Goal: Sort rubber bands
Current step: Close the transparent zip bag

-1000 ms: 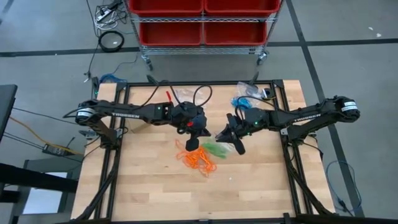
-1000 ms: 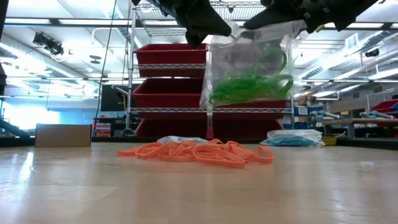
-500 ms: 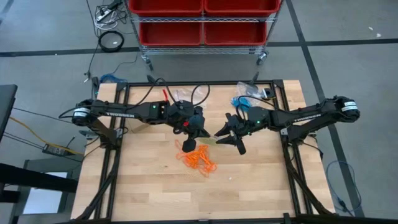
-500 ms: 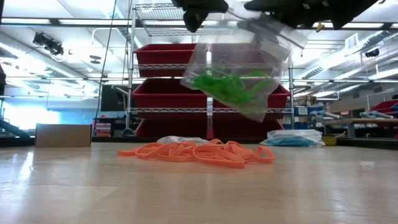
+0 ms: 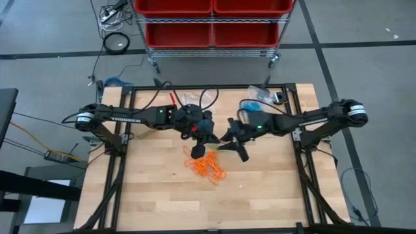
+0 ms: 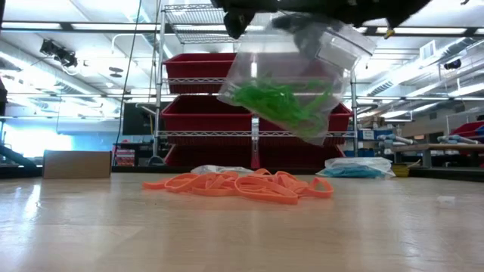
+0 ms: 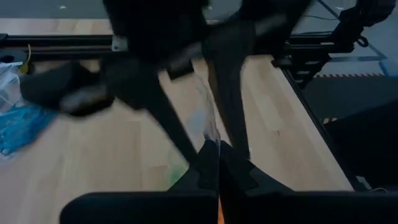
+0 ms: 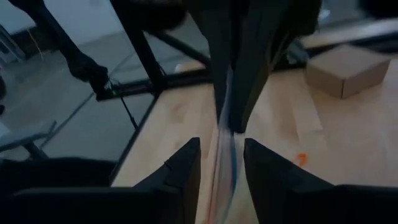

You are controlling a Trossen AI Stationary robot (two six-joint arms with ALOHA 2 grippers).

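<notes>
Bench (image 5: 273, 188) front half bare, free passage. Centre blocked: orange rubber bands (image 5: 205, 165) heaped low, clear bag (image 6: 291, 83) hanging just above between both arms.

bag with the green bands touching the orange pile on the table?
Apart. The low view shows the clear bag of green bands hanging well above the orange pile, with the red bins visible through the gap.

Two dark jointed arms, left arm (image 5: 130, 117) and right arm (image 5: 312, 120), bear white lettering; black cables loop above the left wrist at upper centre.
</notes>
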